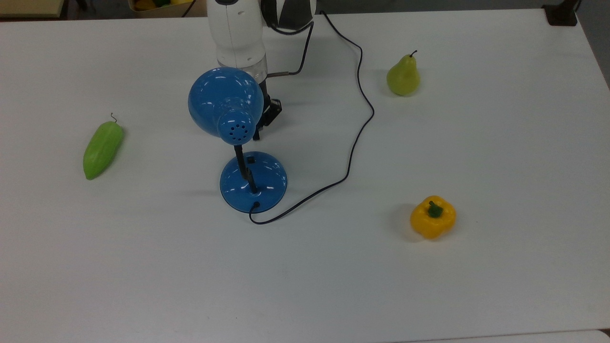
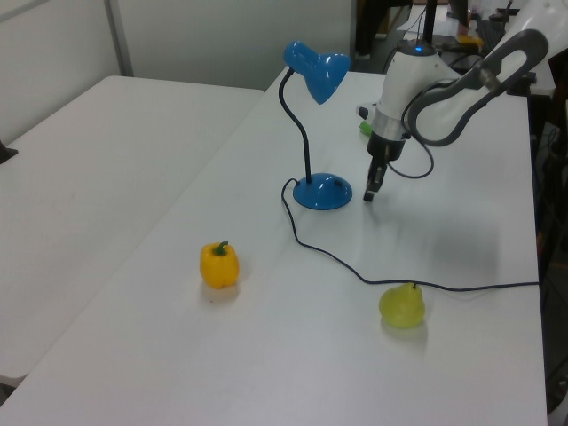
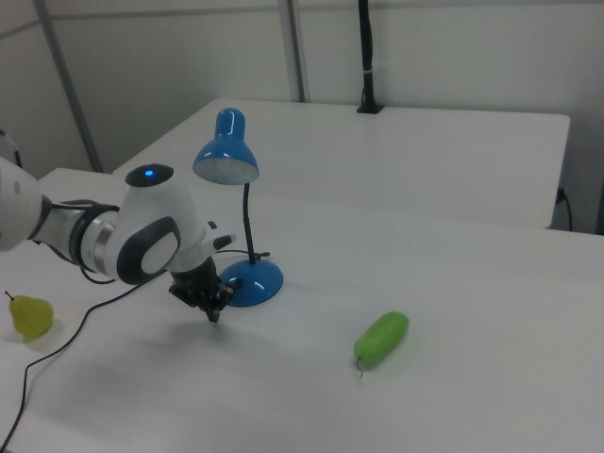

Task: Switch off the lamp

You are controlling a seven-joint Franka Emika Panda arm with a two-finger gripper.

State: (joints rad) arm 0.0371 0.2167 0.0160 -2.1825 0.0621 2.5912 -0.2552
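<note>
The lamp (image 1: 236, 138) stands near the middle of the white table (image 1: 476, 286). Its round blue base (image 1: 255, 183) sits flat, its thin black neck (image 2: 304, 133) curves up, and its dome shade (image 3: 226, 156) hangs over the table beside the base. I see no bright spot on the table under the shade, so I think the light is off and my job looks done.

My gripper (image 2: 370, 190) hangs just beside the base, a little above the table, and it is not touching the lamp. It points almost straight down. My fingers look pressed close together with nothing between them. I think they are like that because one thin tip is good for poking a small switch (image 1: 250, 160), and that switch sits on the side of the base nearest to me.

The black cord (image 1: 355, 138) runs from the base in a long loop across the table, on the top view's right. I should stay clear of it.

A pear (image 1: 403, 76), a yellow pepper (image 1: 432, 216) and a green vegetable (image 1: 102, 148) lie well apart from the lamp, so they are not in my way.
</note>
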